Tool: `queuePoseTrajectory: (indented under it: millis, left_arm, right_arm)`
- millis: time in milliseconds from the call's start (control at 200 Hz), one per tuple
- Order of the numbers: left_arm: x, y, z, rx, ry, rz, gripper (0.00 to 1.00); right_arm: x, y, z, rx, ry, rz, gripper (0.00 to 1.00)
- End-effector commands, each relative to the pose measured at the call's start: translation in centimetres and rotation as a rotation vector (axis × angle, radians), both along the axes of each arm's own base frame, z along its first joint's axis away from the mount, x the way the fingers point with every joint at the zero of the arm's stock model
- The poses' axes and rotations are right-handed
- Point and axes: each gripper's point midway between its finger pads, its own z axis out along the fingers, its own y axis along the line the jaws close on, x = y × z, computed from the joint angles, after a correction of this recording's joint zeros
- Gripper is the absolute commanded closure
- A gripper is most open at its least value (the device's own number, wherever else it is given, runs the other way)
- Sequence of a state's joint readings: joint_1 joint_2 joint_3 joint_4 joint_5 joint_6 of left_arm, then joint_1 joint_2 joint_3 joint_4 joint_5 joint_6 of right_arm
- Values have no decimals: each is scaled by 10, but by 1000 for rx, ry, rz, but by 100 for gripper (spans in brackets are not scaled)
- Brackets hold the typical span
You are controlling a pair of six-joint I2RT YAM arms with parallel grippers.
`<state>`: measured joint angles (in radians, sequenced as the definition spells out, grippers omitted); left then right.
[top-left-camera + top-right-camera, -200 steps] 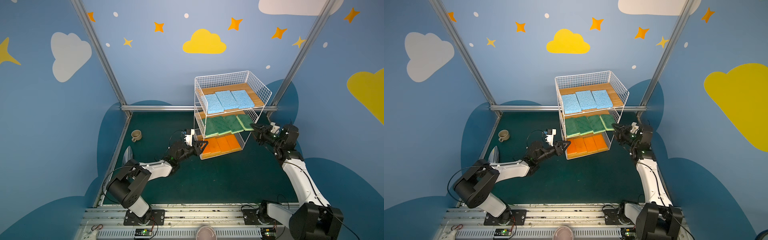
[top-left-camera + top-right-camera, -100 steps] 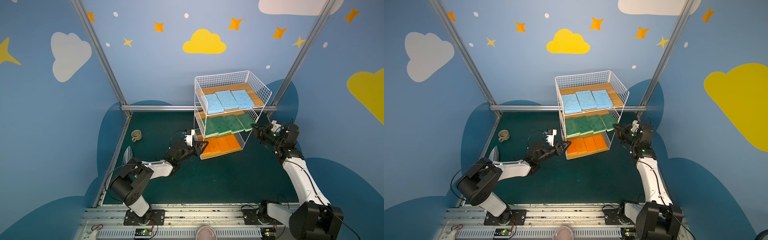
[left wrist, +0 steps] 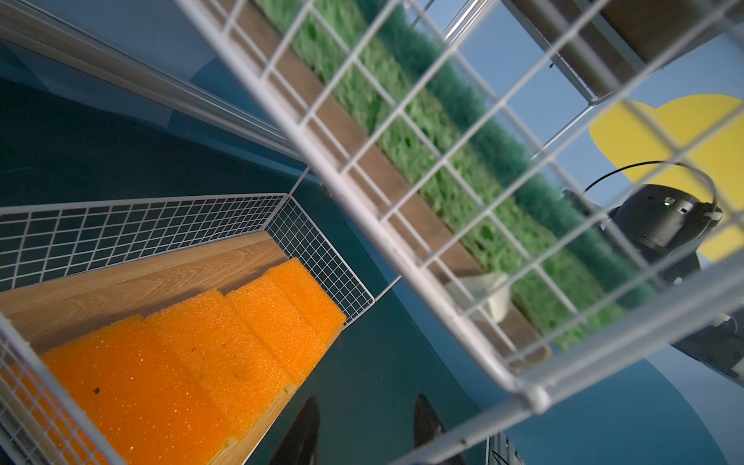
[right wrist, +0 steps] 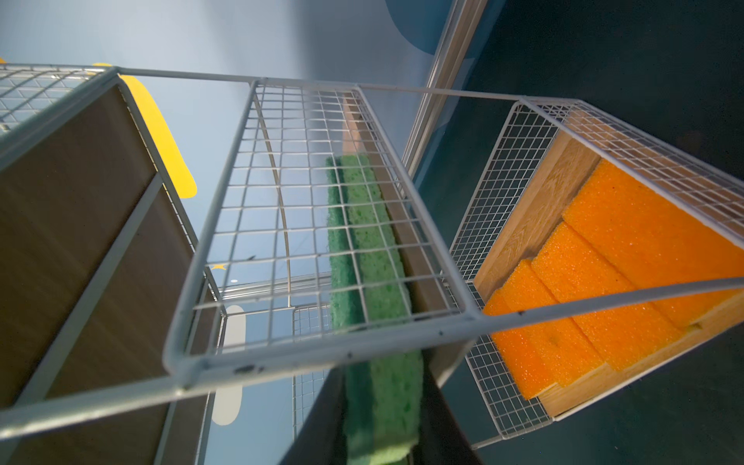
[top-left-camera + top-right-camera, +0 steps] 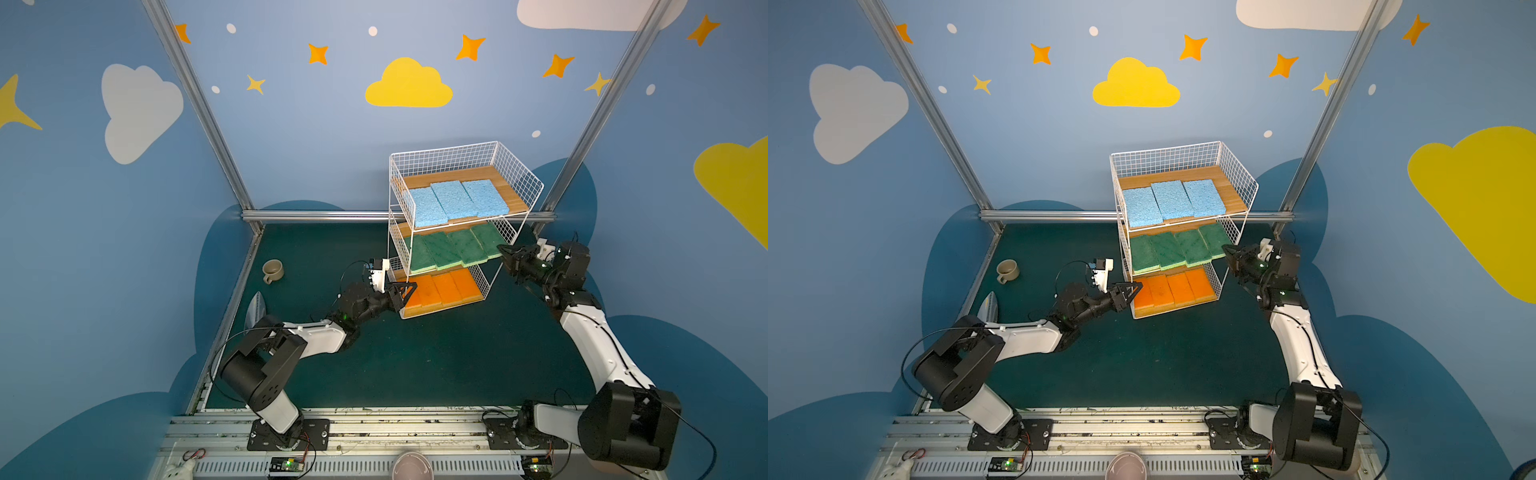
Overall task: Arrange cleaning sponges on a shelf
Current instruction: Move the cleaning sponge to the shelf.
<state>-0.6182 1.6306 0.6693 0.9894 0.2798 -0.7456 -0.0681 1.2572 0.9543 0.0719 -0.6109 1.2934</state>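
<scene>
Placing step, prob. the last: 4th green sponge (image 5: 482,243) lies on the shelf (image 5: 517,178), middle level, its end between right gripper (image 5: 503,255) jaws (pressing or not, cannot tell), left gripper (image 5: 409,291) parted & empty near orange sponges (image 5: 444,289); next: back out w/o dragging it.

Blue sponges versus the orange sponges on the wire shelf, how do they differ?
The blue sponges number three; the orange sponges number four. The blue sponges lie on the top board, the orange sponges on the bottom board. Both sets lie flat, side by side in a row.
</scene>
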Motion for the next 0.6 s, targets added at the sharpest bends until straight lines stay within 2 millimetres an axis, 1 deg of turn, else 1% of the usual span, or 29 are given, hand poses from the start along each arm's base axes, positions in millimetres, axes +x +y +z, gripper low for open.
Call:
queuePoseTrajectory:
  millis: [0, 70, 135, 215, 325, 450, 531, 596]
  left_arm:
    - [-11, -8, -4, -7, 16, -52, 63]
    - [-11, -8, -3, -7, 16, -51, 63]
    - [-10, -8, -4, -7, 16, -51, 63]
    - [-10, -8, -4, -6, 15, -50, 63]
    - [-10, -9, -3, -7, 16, -52, 62]
    - [-11, -9, -4, -7, 20, -54, 62]
    - [-11, -9, -4, -7, 19, -57, 62]
    - [-11, -9, -4, -8, 20, -57, 62]
  right_arm:
    - [5, 2, 3, -21, -14, 11, 61]
    - [5, 3, 4, -25, -17, 13, 52]
    - [3, 2, 7, -36, -25, 14, 47]
    - [-2, 2, 11, -59, -35, 15, 42]
    - [-10, 3, 14, -85, -47, 26, 38]
    - [-22, 4, 6, -106, -32, 47, 35]
    - [-28, 5, -3, -121, -15, 63, 34]
    - [-31, 2, -13, -134, 4, 56, 32]
